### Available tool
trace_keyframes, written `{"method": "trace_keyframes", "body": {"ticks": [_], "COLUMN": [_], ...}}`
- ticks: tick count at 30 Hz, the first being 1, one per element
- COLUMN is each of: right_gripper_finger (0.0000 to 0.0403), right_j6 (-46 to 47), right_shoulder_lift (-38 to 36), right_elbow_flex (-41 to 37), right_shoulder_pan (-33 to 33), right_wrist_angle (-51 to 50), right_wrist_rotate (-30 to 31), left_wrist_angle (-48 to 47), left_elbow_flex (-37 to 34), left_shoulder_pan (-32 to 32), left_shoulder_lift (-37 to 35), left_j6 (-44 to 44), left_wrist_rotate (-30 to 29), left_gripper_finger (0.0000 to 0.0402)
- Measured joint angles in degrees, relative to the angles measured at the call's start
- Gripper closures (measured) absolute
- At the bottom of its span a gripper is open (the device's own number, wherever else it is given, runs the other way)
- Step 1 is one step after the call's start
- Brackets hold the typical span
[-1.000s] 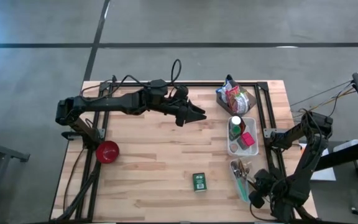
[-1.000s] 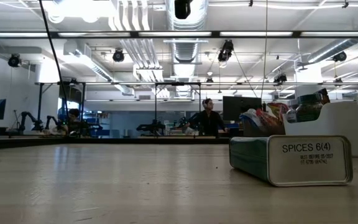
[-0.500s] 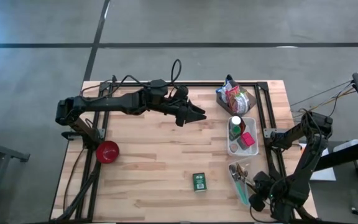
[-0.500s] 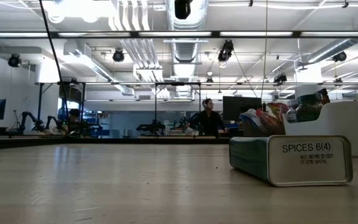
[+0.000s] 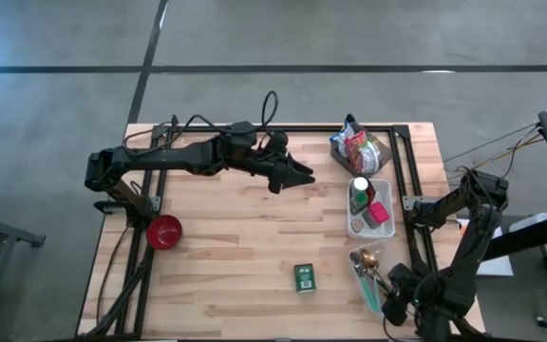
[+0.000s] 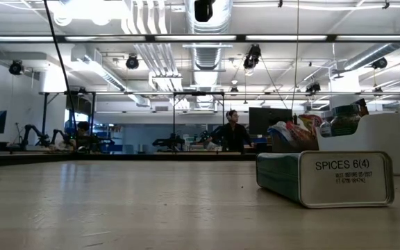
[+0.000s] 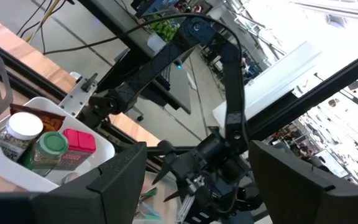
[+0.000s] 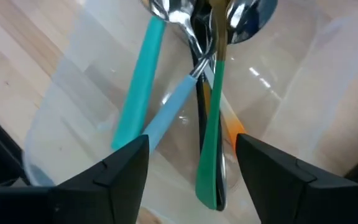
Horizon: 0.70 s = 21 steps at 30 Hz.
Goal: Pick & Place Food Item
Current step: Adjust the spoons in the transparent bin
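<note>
Right end effector (image 5: 394,302) withdrawn, cutlery (image 8: 197,93) ahead

Both arms out, both claws parted.

I see my left arm stretched across the far half of the worktop (image 5: 235,237), elbow at the left edge, wrist reaching toward the middle; its left claw (image 5: 302,176) hangs above the boards with the fingers (image 7: 114,180) spread and nothing between them. My right arm is folded at the near right corner, right claw (image 5: 392,302) pointing down, fingers (image 8: 110,174) apart, gripping nothing.
</note>
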Motion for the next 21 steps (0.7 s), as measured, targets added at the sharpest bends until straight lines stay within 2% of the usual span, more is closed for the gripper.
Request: {"method": "trace_keyframes", "body": {"ticks": [4,8,14,19,21], "right_gripper_finger": [0.0184,0.0238,0.0326,0.038,0.039], "right_j6": [-0.3,-2.0,-12.3,-12.3,-12.2], "right_shoulder_lift": [0.0,-0.2,-0.1,-0.2,-0.3], "right_elbow_flex": [3.4,5.3,1.8,-0.4,-1.6], "right_shoulder_pan": [0.0,-1.1,-6.9,-8.8,-8.9], "right_wrist_angle": [-5.4,-8.3,-2.3,-3.2,-2.8], "right_wrist_rotate": [1.9,7.3,6.3,6.3,5.6], "left_wrist_angle": [-1.4,-1.7,-1.7,-1.7,-1.9], "left_elbow_flex": [0.0,0.0,0.0,0.0,0.0], "left_shoulder_pan": [0.0,0.0,0.0,0.0,-0.1], "left_shoulder_lift": [0.0,0.0,0.0,0.0,0.0], "left_j6": [-0.1,0.1,1.7,1.6,1.6], "left_wrist_rotate": [0.0,0.0,-0.2,-0.2,-0.2], "left_gripper_finger": [0.0119,0.0119,0.0119,0.0119,0.0119]}}
